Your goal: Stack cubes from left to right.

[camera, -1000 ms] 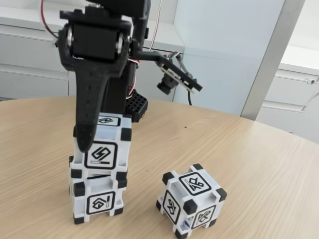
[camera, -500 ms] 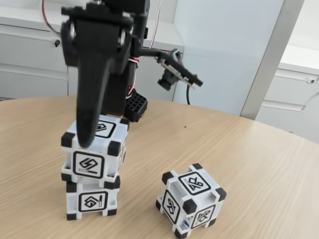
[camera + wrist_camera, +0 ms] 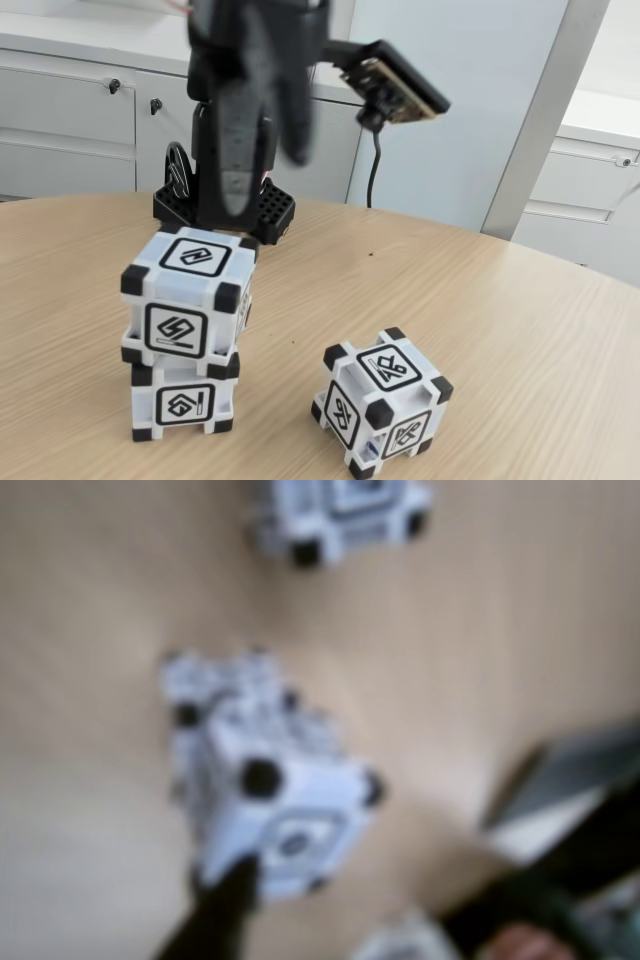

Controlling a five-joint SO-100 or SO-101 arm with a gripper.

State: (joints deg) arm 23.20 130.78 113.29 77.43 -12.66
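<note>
So the gripper [image 3: 262, 185] hangs empty, jaws apart, right above the two-cube stack [image 3: 184, 335] on the table's [image 3: 520, 330] left in the fixed view. The third cube [image 3: 381, 402] sits alone, well off to the lower right, so I'd guess the arm swings that way.

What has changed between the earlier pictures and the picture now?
In the fixed view the gripper has let go of the upper cube and risen clear above it. The two-cube stack, with the lower cube, shifted slightly left while still held. The third cube stayed in place on the table.
</note>
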